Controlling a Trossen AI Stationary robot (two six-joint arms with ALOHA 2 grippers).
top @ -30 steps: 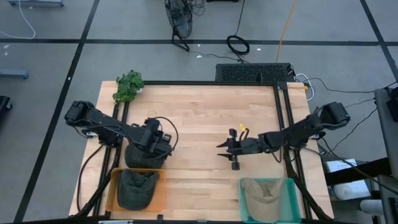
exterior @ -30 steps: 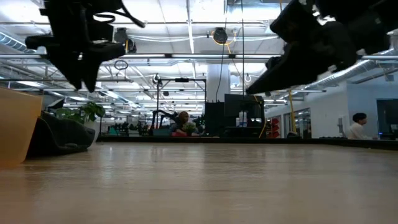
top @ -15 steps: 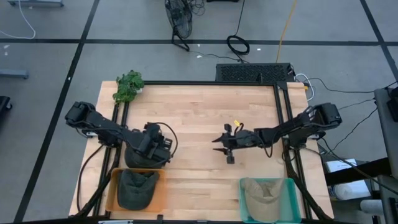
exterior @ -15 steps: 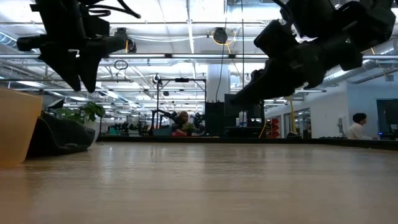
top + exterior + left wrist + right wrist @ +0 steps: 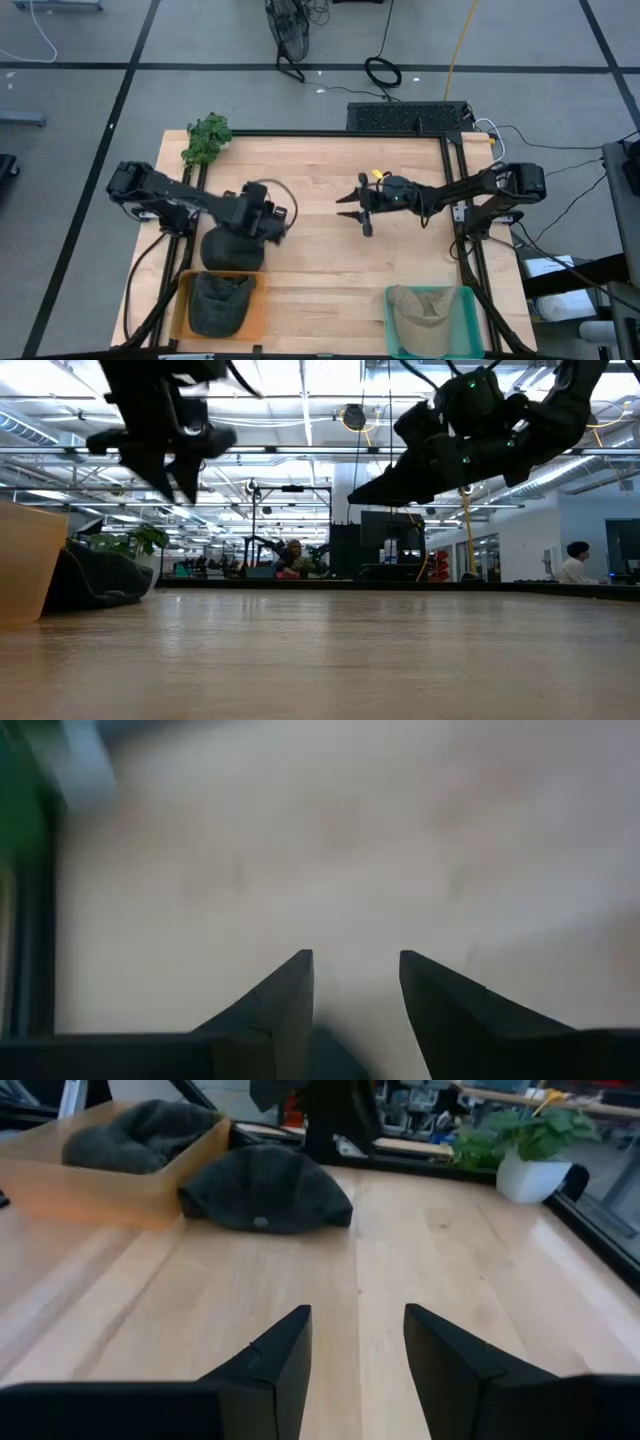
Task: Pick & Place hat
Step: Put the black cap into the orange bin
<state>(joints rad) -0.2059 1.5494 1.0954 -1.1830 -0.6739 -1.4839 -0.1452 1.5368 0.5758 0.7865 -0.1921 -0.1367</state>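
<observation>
A dark cap [image 5: 232,250] lies crown up on the wooden table just beyond the orange bin; the right wrist view shows the cap [image 5: 265,1200] with a small round spot low on its near side. My left gripper [image 5: 284,222] hovers open above the table just right of the cap, with bare wood between its fingers [image 5: 355,958]. My right gripper [image 5: 346,207] is open and raised over the table's middle, pointing toward the left edge, with the cap ahead of its fingers [image 5: 355,1312]. In the low view both grippers hang well above the tabletop.
An orange bin [image 5: 178,310] at the near left holds another dark cap [image 5: 218,305]. A green bin [image 5: 468,322] at the near right holds a beige hat [image 5: 420,312]. A small potted plant [image 5: 206,138] stands at the far left corner. Bare wood lies between the two arms.
My left gripper has moved from above the cap toward the table's right and a little toward the far edge, staying raised. My right gripper has swung toward the far edge and slightly left. The cap on the table has kept its place.
</observation>
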